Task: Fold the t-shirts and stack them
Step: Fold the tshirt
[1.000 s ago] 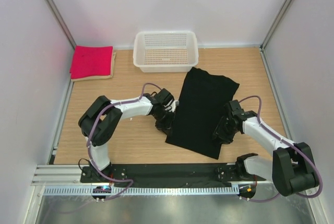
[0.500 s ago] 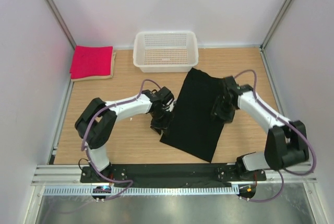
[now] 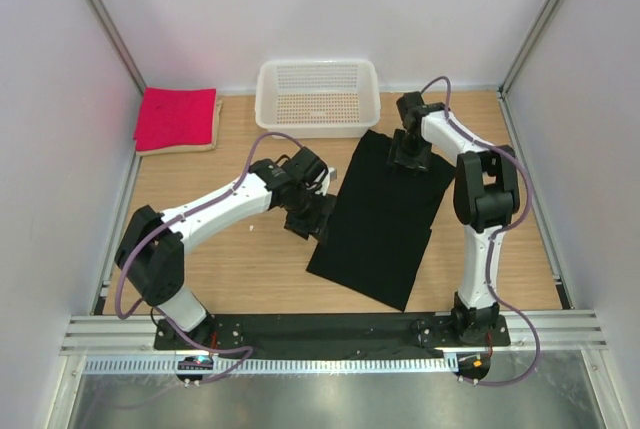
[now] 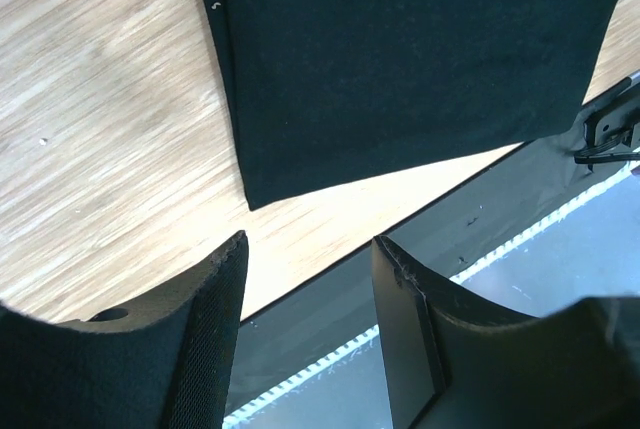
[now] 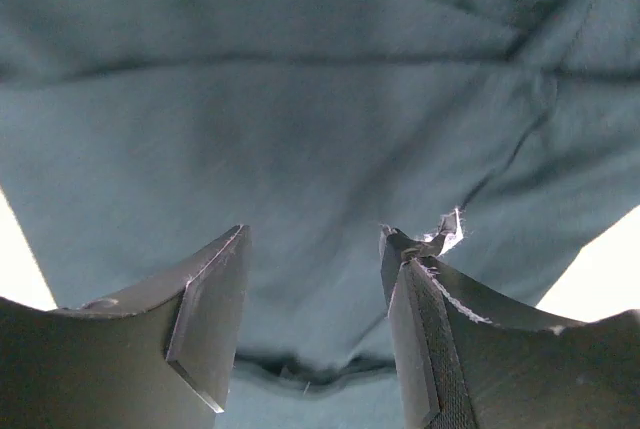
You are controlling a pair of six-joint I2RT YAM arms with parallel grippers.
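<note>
The black t-shirt (image 3: 380,219) lies folded into a long strip on the table, running from near the basket toward the front edge. My left gripper (image 3: 308,221) hovers at its left edge, open and empty (image 4: 310,244), with the shirt's near corner (image 4: 420,59) ahead of the fingers. Over the strip's far end my right gripper (image 3: 408,156) stands open (image 5: 315,239) close above the puckered black cloth (image 5: 320,99), holding nothing. At the far left, a folded pink-red t-shirt (image 3: 177,116) rests on a folded beige one (image 3: 180,146).
A white mesh basket (image 3: 318,97) stands at the back, just beyond the black shirt's far end. Light walls with metal posts close in the left and right sides. A black base rail (image 3: 330,329) runs along the front edge.
The right arm swung from the shirt's near right edge to its far end by the basket. Both grippers opened wider. The left gripper let go of the shirt's left edge.
</note>
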